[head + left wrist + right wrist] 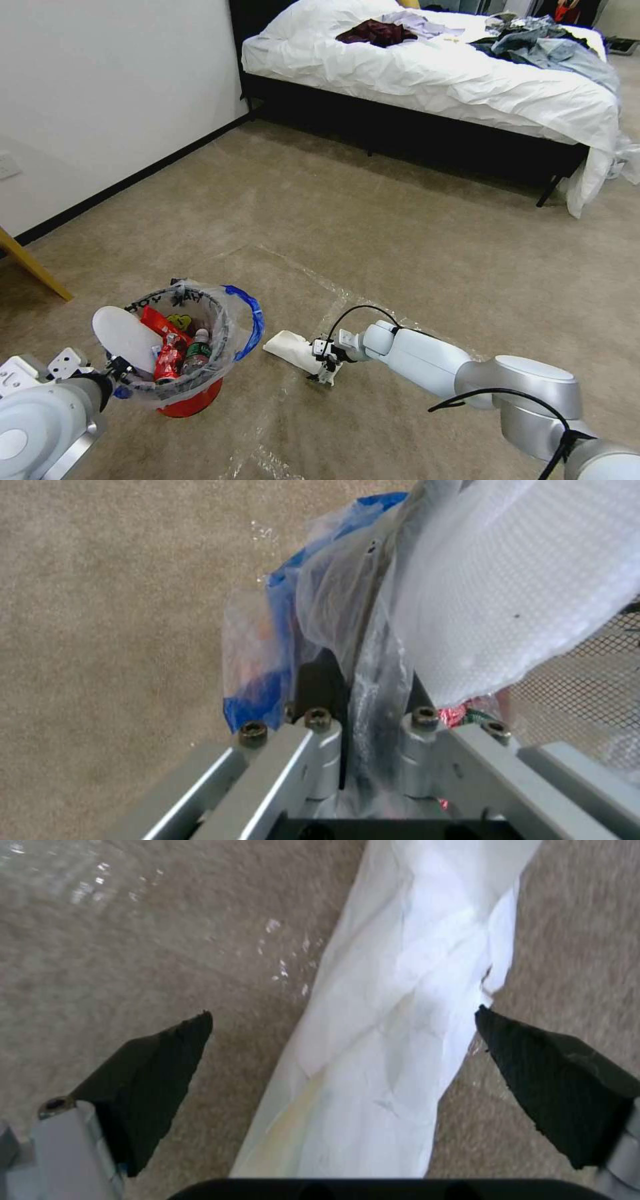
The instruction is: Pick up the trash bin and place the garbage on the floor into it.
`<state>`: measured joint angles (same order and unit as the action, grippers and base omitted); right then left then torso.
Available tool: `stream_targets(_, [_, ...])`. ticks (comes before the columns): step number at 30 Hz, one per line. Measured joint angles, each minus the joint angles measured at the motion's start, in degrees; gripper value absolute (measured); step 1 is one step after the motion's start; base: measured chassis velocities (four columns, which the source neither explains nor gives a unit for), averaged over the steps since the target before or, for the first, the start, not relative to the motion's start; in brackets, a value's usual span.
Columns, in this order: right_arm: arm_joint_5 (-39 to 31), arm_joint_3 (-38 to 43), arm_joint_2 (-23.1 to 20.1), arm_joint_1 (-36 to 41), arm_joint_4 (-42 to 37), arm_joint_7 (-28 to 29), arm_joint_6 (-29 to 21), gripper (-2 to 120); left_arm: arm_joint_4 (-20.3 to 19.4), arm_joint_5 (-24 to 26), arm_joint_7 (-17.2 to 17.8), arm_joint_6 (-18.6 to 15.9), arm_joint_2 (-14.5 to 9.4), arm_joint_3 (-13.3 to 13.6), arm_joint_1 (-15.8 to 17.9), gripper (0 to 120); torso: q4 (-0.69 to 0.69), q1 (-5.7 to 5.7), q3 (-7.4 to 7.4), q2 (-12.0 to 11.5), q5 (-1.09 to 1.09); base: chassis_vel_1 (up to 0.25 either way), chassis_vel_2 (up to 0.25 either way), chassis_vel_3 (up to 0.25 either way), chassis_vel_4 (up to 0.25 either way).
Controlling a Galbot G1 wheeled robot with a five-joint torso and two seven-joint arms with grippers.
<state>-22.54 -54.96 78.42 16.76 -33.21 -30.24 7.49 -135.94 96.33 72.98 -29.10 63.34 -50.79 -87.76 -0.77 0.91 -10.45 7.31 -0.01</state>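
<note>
Lying between open right end effector [343, 1040] fingers: white paper [393, 1030].

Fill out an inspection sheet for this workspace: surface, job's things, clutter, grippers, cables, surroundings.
Surface: beige carpet floor crossed by shiny tape lines.
Job's things: red trash bin holds a white slipper, red wrappers and a bottle; crumpled white paper lies on the floor.
Clutter: nothing seen.
Grippers: left gripper shut on the bin's bagged rim; right gripper open, astride the paper.
Cables: black cable loops along the right arm.
Surroundings: bed with clothes, white wall.
</note>
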Motion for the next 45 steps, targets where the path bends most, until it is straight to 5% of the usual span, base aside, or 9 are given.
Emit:
stream_targets(11, [-0.3,3.0,3.2,1.2,6.2,-0.3,-1.7,88,-0.2,-0.2,-0.2,0.0,-0.1,0.1,0.0,4,0.0,0.0,0.0,0.0,0.0,0.0,0.0,0.0,0.0])
stream_targets(30, [-0.5,3.9,2.3,2.7,3.6,0.9,-0.6,18,-0.2,-0.5,-0.6,0.1,-0.1,1.0,0.8,4,0.0,0.0,0.0,0.0,0.0,0.0,0.0,0.0,0.0])
stream_targets(35, [-4.2,7.4,-0.2,3.0,-3.0,3.8,-0.6,1,0.0,-0.8,-0.7,0.2,-0.1,1.5,1.0,4,-0.02,0.01,0.0,0.0,0.01,0.0,0.0,0.0,0.0])
stream_targets(40, [-9.1,13.0,-2.6,3.1,-9.8,9.8,-1.2,0,0.2,-1.0,-0.7,0.2,-0.2,1.6,0.9,4,0.03,0.01,0.0,0.0,0.02,0.0,0.0,0.0,0.0])
stream_targets(43, [-11.7,15.9,-4.7,2.8,-13.1,13.4,0.4,0,0.3,-1.0,-0.8,0.2,-0.3,1.6,0.9,4,0.01,0.01,0.0,0.0,0.02,0.0,0.0,0.0,0.0])
stream_targets(45, [-16.3,20.2,-7.6,2.3,-15.9,14.8,5.8,0,0.6,-0.9,-0.8,0.2,-0.5,1.7,1.1,4,-0.04,0.01,0.0,0.0,0.01,0.0,0.0,0.0,0.0])
